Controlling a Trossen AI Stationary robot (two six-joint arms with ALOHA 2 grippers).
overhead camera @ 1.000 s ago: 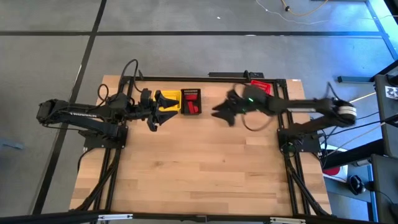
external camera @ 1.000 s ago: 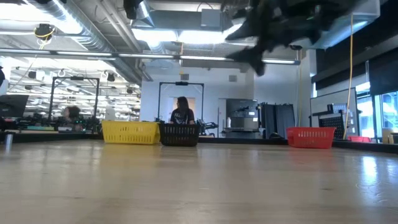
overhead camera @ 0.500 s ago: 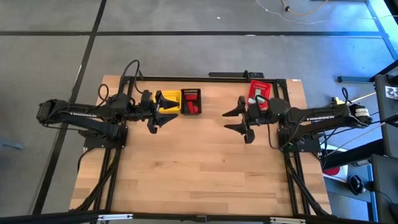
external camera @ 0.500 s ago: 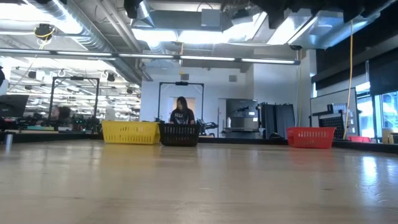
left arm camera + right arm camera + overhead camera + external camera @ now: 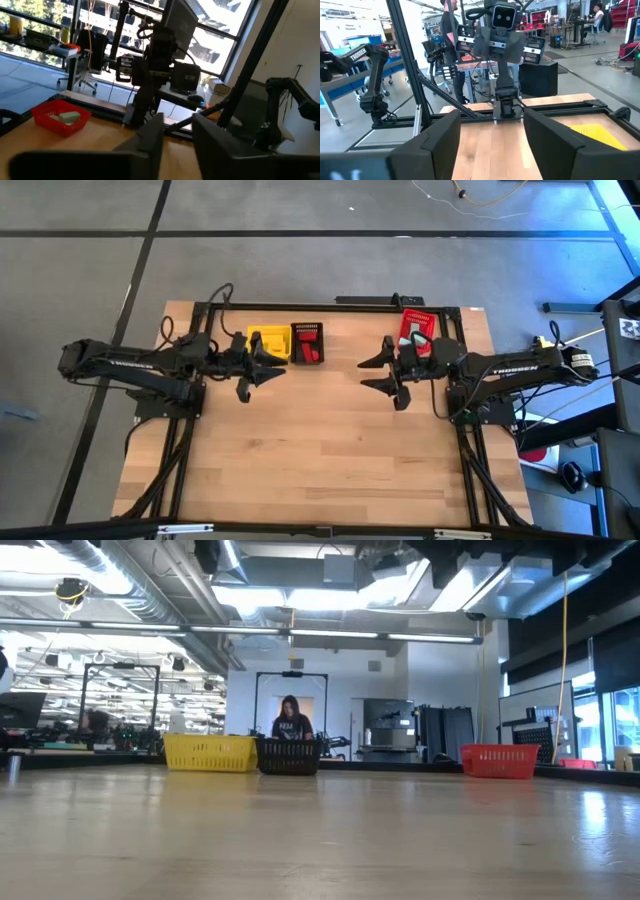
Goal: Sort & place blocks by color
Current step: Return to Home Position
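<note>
Three small slotted baskets stand along the table's far edge: a yellow basket (image 5: 268, 343), a black basket (image 5: 307, 343) holding red blocks (image 5: 309, 354), and a red basket (image 5: 418, 328) holding a pale green block (image 5: 69, 117). My left gripper (image 5: 268, 372) hovers just near of the yellow basket, pointing toward the table's right. Its fingers (image 5: 150, 142) are close together, with a gap and nothing between them. My right gripper (image 5: 380, 380) hangs open and bare, left of the red basket, pointing toward the table's left.
The bare wooden tabletop (image 5: 320, 450) stretches from the baskets to the near edge. A black frame rail (image 5: 330, 305) runs along the far edge behind the baskets. In the low view a person (image 5: 290, 722) stands in the room beyond the table.
My right gripper has swung from the table's middle toward the right edge and a little nearer, then held still, open. My left gripper has drawn off the yellow basket toward the near edge, and its fingers have come closer together.
</note>
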